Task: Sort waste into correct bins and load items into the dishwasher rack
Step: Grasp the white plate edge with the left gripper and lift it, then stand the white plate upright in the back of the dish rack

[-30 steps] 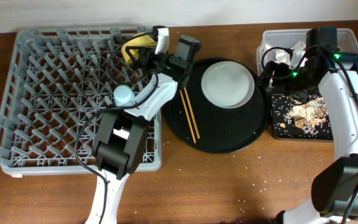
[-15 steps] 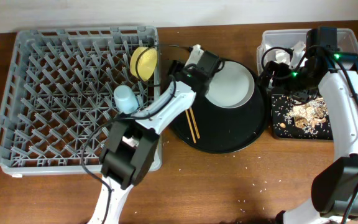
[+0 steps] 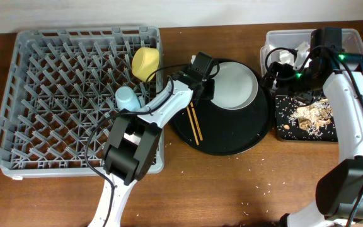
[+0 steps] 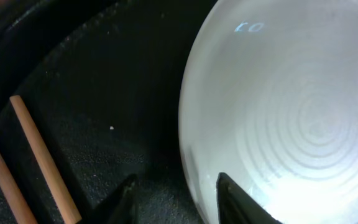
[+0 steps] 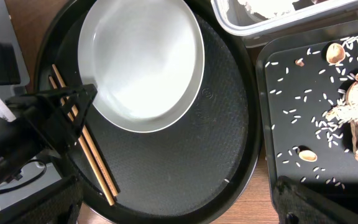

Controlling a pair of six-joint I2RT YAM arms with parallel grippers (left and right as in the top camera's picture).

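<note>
By our reading, we're at the plate-grab step. The left pincer (image 4: 178, 200) is parted with nothing gripped. In the wrist view its tips straddle the left edge of the round white plate (image 3: 233, 86), one tip over the large round black tray (image 3: 232, 142) and the other over the plate's inner face. We can't tell whether either tip is actually touching the rim.

How we'd do it well:
- **Getting a bite:** The plate lies flat on the tray, so there's hardly any gap to work with. We'd push the outer tip right down beside the lip before closing.
- **Closing:** We'd close slowly and bite well in from the edge. A smooth plate held by one side will probably want to pivot and slip.
- **Moving it:** We'd lift low and carry it left to the big square grey plastic rack (image 3: 62, 120). It should stand between the pegs, clear of the yellow bowl (image 3: 145, 63) and small light-blue cup (image 3: 126, 98) sitting in there.
- **Chopsticks:** The two thin wooden chopsticks (image 3: 194, 121) lie on the tray just beside the pincer, on its rack side. A sloppy pull could knock them onto the bench (image 3: 232, 189).

The right pincer (image 5: 176, 186) hangs wide open and empty over by the clear rectangular plastic tub (image 3: 357, 39).
</note>
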